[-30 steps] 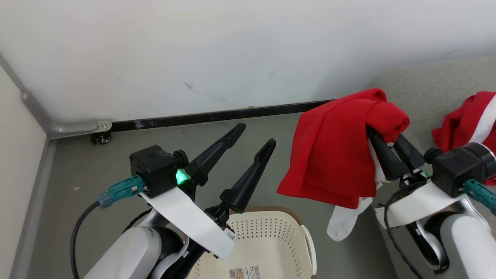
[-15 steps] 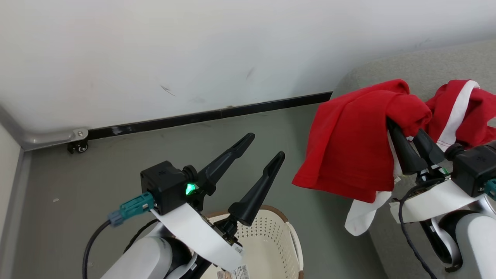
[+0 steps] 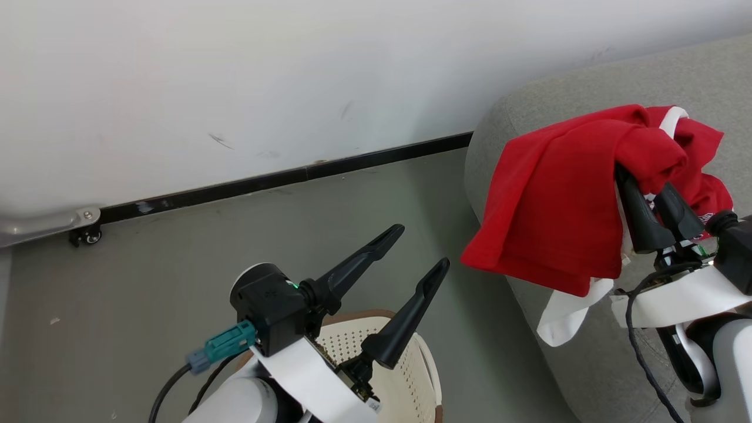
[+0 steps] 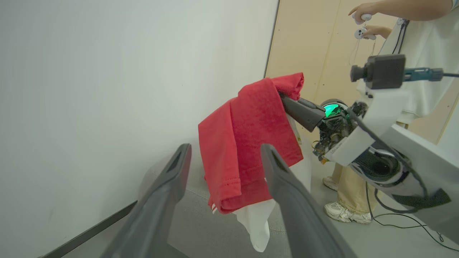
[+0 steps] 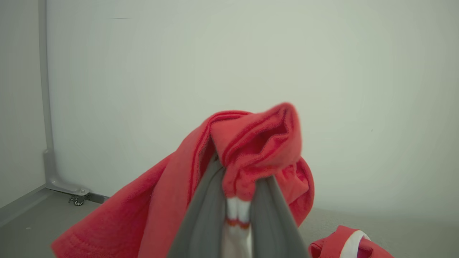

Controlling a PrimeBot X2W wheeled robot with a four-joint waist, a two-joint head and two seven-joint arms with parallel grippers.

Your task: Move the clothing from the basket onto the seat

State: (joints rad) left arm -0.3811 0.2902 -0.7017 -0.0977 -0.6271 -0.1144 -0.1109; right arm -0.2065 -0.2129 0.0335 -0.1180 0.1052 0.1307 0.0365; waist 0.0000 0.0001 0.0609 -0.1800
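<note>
My right gripper [image 3: 643, 188] clamps the red garment [image 3: 546, 205] — soft drooping folds, white trim below — now over the rounded end of the grey fabric seat [image 3: 558, 94], not the floor as before. My left gripper [image 3: 422, 245] gapes above the perforated basket [image 3: 405, 376].

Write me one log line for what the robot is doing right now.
stage: carrying | right gripper: shut on red garment, hanging at seat edge | left gripper: open, empty, above basket | second garment: on seat
</note>
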